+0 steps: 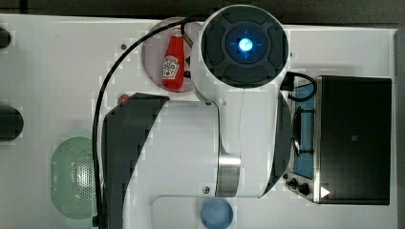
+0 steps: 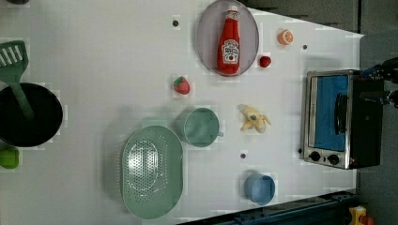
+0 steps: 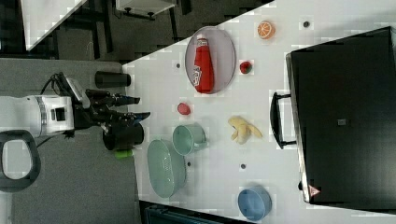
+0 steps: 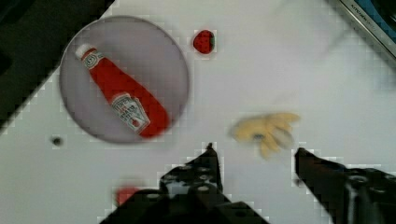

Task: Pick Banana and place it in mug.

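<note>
The pale-yellow banana [image 2: 255, 119] lies on the white table between the pale-green mug [image 2: 201, 126] and the toaster oven [image 2: 335, 119]. In the right view the banana [image 3: 243, 128] sits to the right of the mug [image 3: 189, 139], which stands upright with nothing in it. My gripper [image 4: 255, 151] is open with nothing between its fingers. In the wrist view the banana [image 4: 266, 131] lies on the table below, just past the fingertips and roughly between them. In the right view the gripper [image 3: 140, 107] hangs well above the table.
A ketchup bottle [image 2: 229, 42] lies on a grey plate [image 2: 206, 28]. A strawberry [image 2: 182, 85], green colander [image 2: 151, 171], blue cup [image 2: 259, 188], orange slice [image 2: 285, 36] and black pot [image 2: 28, 115] with a green spatula [image 2: 14, 61] also stand on the table.
</note>
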Motion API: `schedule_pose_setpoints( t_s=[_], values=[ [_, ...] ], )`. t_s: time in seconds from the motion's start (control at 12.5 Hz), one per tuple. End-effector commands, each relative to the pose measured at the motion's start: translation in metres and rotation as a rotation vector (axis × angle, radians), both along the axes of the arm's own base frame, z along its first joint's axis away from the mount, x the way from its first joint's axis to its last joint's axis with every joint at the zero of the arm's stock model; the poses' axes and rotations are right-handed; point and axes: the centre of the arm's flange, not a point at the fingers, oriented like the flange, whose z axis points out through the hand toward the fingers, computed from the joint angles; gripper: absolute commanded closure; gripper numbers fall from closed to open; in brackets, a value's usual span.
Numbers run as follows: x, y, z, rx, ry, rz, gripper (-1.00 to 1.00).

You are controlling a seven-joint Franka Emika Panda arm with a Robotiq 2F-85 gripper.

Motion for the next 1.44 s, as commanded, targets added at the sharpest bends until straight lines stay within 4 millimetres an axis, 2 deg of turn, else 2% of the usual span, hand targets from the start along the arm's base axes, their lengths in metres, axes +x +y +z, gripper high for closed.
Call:
schedule_pose_setpoints(
  t_s=[0.08, 0.24, 0.48, 0.8, 1.12, 1.44],
  values=[
    [-0.088, -0.028, 0.068, 0.005, -0.008, -0.011, -0.60],
    [-0.087, -0.028, 0.046, 0.008, 0.038, -0.008, -1.00],
    [-0.080, -0.025, -0.023, 0.013, 0.134, 0.028, -1.00],
    [-0.065, -0.019, -0.134, 0.013, 0.142, 0.111, -1.00],
    [-0.065, -0.017, -0.242, 0.017, 0.106, 0.370, -1.00],
    [-0.061, -0.017, -0.321, 0.024, 0.095, 0.708, -1.00]
  ],
)
